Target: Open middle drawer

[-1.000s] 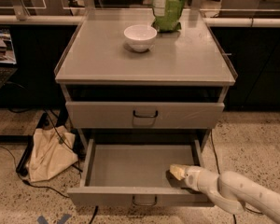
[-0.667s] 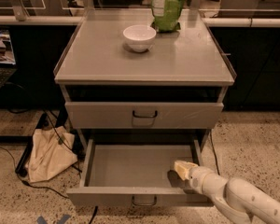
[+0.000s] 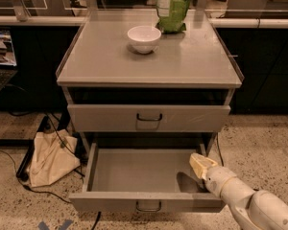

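The middle drawer [image 3: 134,170] stands pulled well out, just below the upper drawer front [image 3: 101,118]. My gripper [image 3: 200,165] sits in its right rear corner; spread or pinched, I cannot tell. I'd lift straight up, clear of its side wall.

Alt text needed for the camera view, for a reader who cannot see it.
The middle drawer of a grey cabinet stands pulled out, with the gripper at its right inner side near the front. A white bowl and a green bag sit on the cabinet top.
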